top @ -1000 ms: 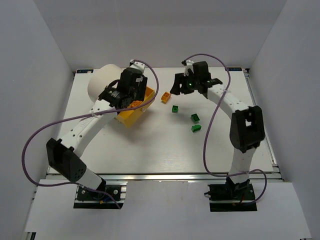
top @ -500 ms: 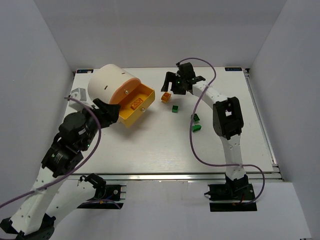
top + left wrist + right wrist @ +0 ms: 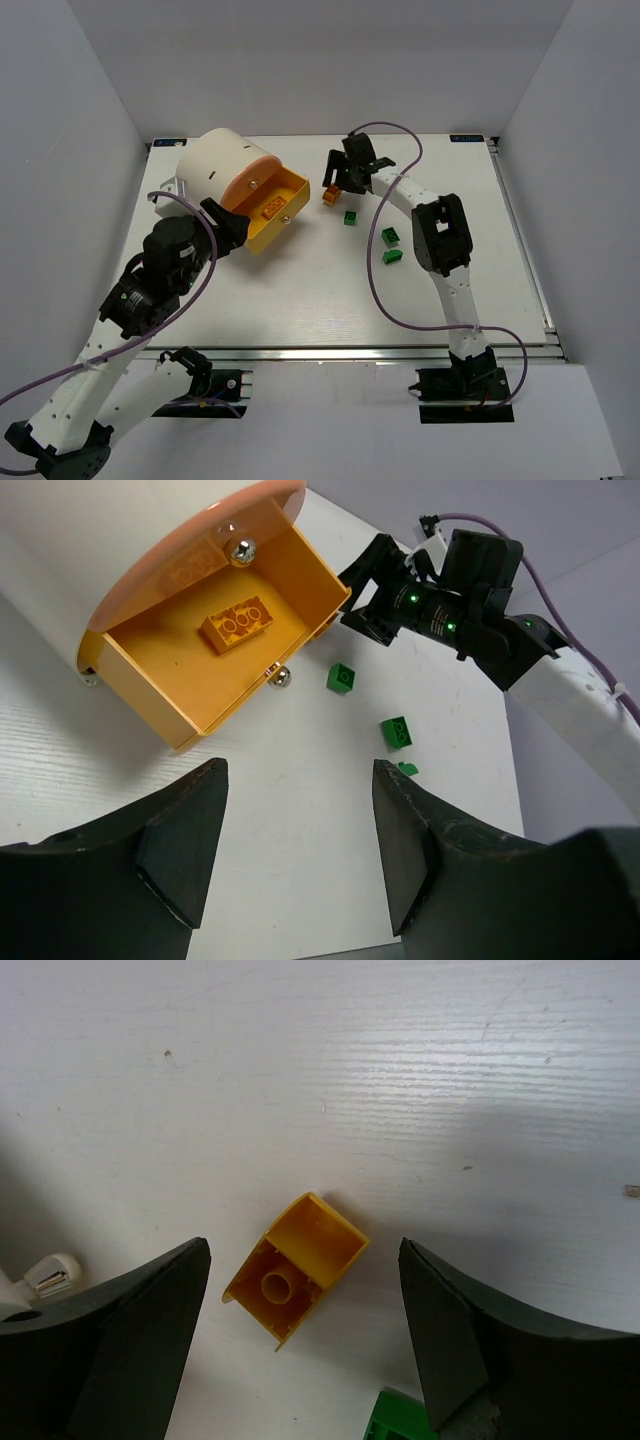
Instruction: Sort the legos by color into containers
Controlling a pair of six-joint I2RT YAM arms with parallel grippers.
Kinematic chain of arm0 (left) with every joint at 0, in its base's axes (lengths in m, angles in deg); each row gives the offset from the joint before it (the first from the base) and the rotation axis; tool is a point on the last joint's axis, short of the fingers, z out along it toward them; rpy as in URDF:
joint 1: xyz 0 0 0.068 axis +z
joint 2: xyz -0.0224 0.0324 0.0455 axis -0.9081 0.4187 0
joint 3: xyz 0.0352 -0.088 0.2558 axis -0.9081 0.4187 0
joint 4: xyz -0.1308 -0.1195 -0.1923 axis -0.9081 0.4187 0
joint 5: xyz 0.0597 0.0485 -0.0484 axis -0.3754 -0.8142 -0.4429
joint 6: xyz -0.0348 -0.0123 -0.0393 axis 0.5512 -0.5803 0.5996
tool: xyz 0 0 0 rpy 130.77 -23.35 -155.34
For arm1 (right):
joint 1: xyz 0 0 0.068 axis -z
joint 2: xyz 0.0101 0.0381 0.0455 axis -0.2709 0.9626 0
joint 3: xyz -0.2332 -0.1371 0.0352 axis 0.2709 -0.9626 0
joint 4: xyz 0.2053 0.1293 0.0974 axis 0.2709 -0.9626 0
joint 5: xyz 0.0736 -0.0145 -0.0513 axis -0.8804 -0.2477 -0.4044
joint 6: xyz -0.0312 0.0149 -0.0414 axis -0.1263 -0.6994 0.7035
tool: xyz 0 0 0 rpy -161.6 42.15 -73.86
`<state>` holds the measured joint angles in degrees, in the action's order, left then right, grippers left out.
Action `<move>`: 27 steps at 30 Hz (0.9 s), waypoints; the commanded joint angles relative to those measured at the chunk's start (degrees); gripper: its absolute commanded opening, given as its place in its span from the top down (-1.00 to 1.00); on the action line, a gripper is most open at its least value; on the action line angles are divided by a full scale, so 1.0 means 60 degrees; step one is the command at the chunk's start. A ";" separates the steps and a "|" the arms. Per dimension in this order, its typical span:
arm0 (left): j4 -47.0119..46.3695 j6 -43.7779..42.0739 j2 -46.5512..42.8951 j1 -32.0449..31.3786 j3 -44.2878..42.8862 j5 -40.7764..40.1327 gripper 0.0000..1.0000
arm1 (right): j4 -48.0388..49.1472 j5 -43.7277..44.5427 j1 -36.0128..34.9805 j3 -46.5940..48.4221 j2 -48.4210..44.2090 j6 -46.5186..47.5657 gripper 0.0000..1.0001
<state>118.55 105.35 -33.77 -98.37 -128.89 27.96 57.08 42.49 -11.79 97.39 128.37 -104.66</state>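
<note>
Orange-yellow lego (image 3: 298, 1272) shows its hollow underside only from right wrist.

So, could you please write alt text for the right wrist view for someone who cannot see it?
An orange-yellow lego lies tipped over on the white table, its hollow underside facing the camera, centred between the right gripper's two dark, open fingers. The corner of a green lego peeks in at the bottom edge.
</note>
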 commanded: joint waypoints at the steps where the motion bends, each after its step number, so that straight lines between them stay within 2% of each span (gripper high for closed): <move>1: -0.0220 0.0035 0.0072 -0.0031 -0.0041 0.0225 -0.39 | 0.0088 0.0330 -0.0220 0.0045 -0.0053 -0.0212 -0.60; 7: -0.0514 0.0284 -0.0104 -0.0031 0.0559 0.0445 -0.38 | 0.0103 0.0184 -0.0249 -0.0584 -0.0317 -0.0285 -0.32; 10: -0.0514 0.0358 -0.0236 -0.0031 0.0692 0.0431 -0.38 | 0.0205 0.0169 -0.0220 -0.0863 -0.0508 -0.0285 -0.03; 16: -0.0485 0.0387 -0.0353 -0.0031 0.0721 0.0431 -0.37 | 0.0352 -0.0138 -0.0103 -0.1011 -0.0801 0.0183 0.36; 18: -0.0484 0.0416 -0.0397 -0.0031 0.0750 0.0460 -0.37 | 0.0585 -0.0153 -0.0059 -0.1098 -0.1049 0.0519 0.56; 21: -0.0601 0.0547 -0.0543 -0.0031 0.0940 0.0577 -0.37 | 0.1141 -0.0226 0.0072 -0.1608 -0.1590 0.1485 0.80; 23: -0.0777 0.0635 -0.0660 -0.0031 0.1160 0.0679 -0.37 | 0.2063 -0.0358 0.0145 -0.2121 -0.2290 0.2568 0.96; 27: -0.1085 0.0986 -0.0807 -0.0031 0.1658 0.0928 -0.35 | 0.4113 -0.1132 0.0175 -0.3835 -0.3874 0.4443 1.00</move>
<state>114.20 109.32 -37.79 -98.37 -120.46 31.58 68.40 39.29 -11.05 77.04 114.43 -88.99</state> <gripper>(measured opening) 0.678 0.438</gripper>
